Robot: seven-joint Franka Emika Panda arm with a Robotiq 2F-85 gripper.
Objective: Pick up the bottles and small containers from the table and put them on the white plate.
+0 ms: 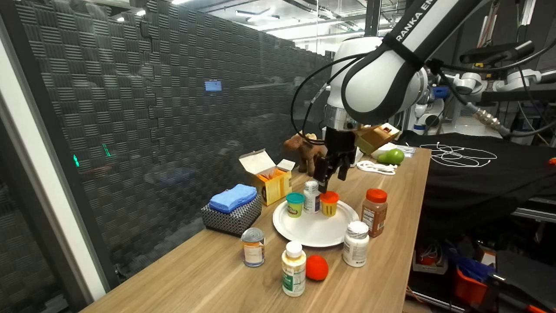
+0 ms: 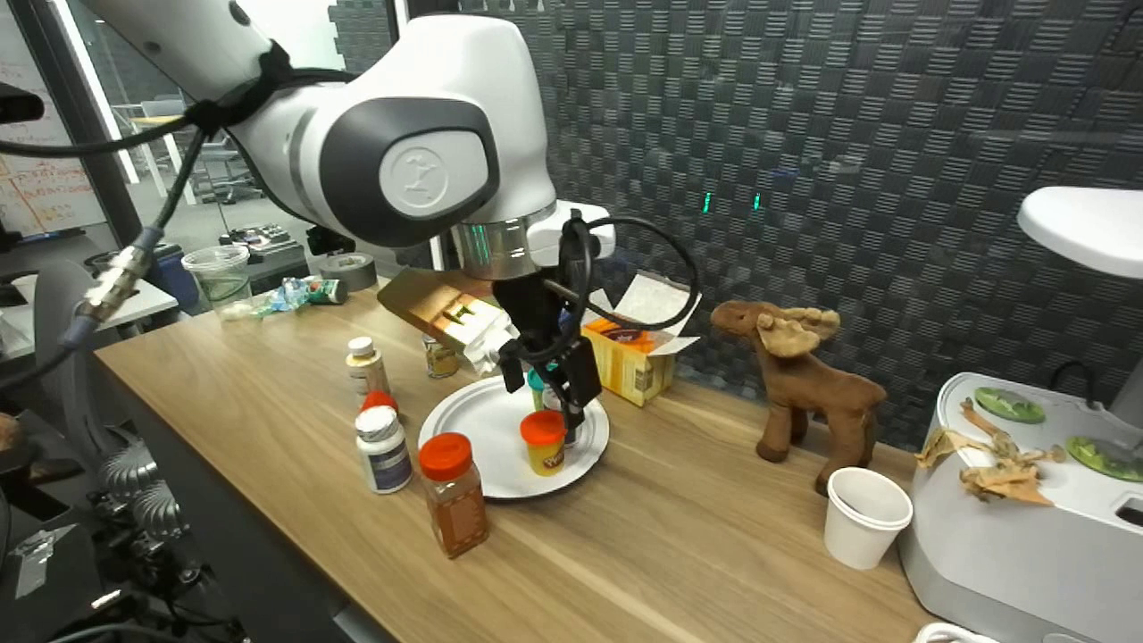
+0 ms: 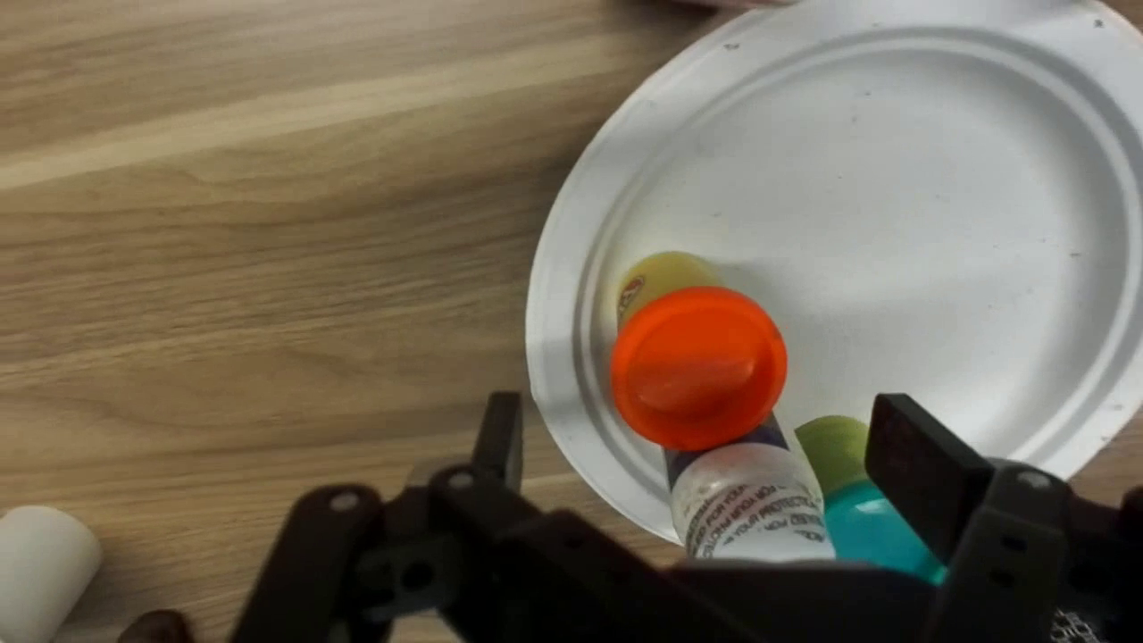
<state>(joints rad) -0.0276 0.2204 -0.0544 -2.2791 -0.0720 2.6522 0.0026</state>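
1. Gripper [image 3: 698, 420]: spread wide, positioned above the white plate [image 3: 938, 223].
2. On plate, upright: orange-lidded tub [image 1: 329, 207], teal-lidded tub [image 1: 294, 206], white-capped bottle [image 1: 311, 201].
3. On table [image 1: 200, 271], upright: red-capped jar [image 1: 375, 213], white bottle [image 1: 356, 244], green-labelled bottle [image 1: 294, 270], silvery can [image 1: 253, 247].

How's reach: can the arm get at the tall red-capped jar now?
Probably yes: the gripper is open and empty, and the red-capped jar stands upright beside the white plate, cap uncovered. The white bottle next to it might crowd one side.
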